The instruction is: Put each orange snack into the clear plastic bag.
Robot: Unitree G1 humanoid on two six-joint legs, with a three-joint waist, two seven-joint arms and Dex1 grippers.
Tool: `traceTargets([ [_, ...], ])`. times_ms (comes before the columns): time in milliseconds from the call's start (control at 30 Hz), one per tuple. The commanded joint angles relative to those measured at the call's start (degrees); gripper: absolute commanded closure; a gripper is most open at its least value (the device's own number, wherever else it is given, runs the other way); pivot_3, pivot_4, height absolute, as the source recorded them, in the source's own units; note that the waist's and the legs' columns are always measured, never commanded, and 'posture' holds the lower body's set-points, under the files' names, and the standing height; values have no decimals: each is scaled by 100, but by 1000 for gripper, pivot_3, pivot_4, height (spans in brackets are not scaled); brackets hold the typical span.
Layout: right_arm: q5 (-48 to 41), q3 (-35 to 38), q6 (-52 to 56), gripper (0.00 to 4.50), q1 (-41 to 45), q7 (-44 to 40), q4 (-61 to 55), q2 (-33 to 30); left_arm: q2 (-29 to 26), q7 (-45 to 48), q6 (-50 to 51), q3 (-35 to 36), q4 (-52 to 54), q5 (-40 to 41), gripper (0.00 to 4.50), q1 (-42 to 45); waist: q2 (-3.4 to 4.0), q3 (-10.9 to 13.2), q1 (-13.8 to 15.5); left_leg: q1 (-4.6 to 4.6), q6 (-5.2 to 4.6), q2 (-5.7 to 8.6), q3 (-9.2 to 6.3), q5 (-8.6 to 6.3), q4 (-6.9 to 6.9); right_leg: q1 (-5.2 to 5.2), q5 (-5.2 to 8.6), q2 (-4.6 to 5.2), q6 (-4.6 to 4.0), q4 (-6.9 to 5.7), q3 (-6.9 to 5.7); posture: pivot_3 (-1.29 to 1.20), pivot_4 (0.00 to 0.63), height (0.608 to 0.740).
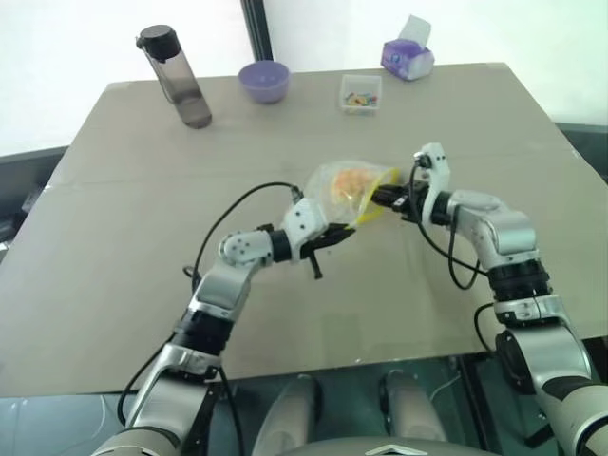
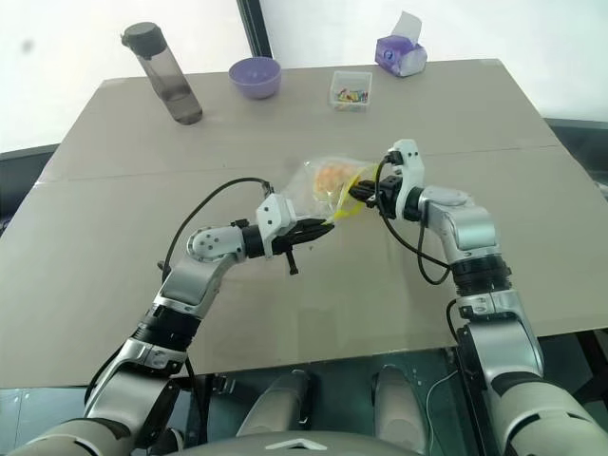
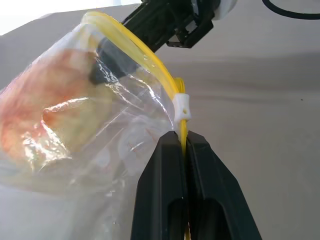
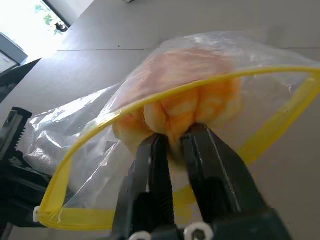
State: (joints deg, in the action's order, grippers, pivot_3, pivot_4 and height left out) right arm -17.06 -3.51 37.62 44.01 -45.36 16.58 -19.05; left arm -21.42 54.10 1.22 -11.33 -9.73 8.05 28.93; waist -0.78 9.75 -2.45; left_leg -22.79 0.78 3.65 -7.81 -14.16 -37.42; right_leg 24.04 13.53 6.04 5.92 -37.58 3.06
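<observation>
Holding the clear plastic bag (image 1: 344,190) above the table (image 1: 114,266), my left gripper (image 3: 184,145) is clamped on its yellow seal strip (image 3: 150,55). My right gripper (image 4: 175,145) reaches through the bag's mouth, fingers slightly apart around the orange snack (image 4: 190,107), which sits inside the bag. I judge this the release step; next, draw the right gripper out without dragging the snack. I count one snack, one bag.

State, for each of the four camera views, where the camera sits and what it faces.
Left eye: head, looking down over both arms at the table.
Right eye: same head, same scene.
Left wrist: along the left pincer, shut on the bag's yellow seal strip.
Right wrist: along the right pincer, into the clear plastic bag at the orange snack.
Shared: the bag.
</observation>
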Motion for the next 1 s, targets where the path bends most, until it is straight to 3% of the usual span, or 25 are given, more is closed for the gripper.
traceTargets([
  [33,-49,-6,-4,1961,-67,-62,-419,-95,92,-161,-66,128,61,67,4500,109,0,0,1,0,0,0,-1,0,0,0,0,0,0,0,0,0,150,739],
  [100,-36,4,-41,1037,-168,-94,-562,-197,117,-222,-32,159,90,90,4500,88,0,0,1,0,0,0,-2,0,0,0,0,-1,0,-1,-1,0,150,739],
  [367,-315,293,-475,1037,-897,-1267,-1259,-1551,268,-529,303,452,269,392,4500,-42,-1,0,19,-1,-9,3,-1,-5,-1,-3,0,2,1,4,-2,0,150,739],
  [467,461,-160,-1300,1037,-1008,-1222,-841,-1952,364,-620,405,541,291,513,4500,-89,0,0,-16,4,-23,0,3,-13,-1,-3,0,0,1,0,0,0,150,739],
  [633,1857,-876,-3050,1037,-423,-231,571,-1570,622,-837,715,609,519,763,4500,-217,0,-1,-37,14,-21,-5,15,-12,-1,-4,0,-2,1,-6,7,0,150,739],
  [867,2538,-972,-4599,1037,596,815,2648,-876,640,-911,865,514,808,750,4500,-387,-1,-1,-32,14,1,-4,16,1,-2,-3,0,-1,0,-5,12,0,150,739],
  [1000,2634,-938,-5371,1037,1010,848,3472,-735,560,-909,950,526,958,772,4500,-459,-1,0,-9,13,1,-4,16,1,2,-3,0,-1,0,0,12,0,150,739],
])
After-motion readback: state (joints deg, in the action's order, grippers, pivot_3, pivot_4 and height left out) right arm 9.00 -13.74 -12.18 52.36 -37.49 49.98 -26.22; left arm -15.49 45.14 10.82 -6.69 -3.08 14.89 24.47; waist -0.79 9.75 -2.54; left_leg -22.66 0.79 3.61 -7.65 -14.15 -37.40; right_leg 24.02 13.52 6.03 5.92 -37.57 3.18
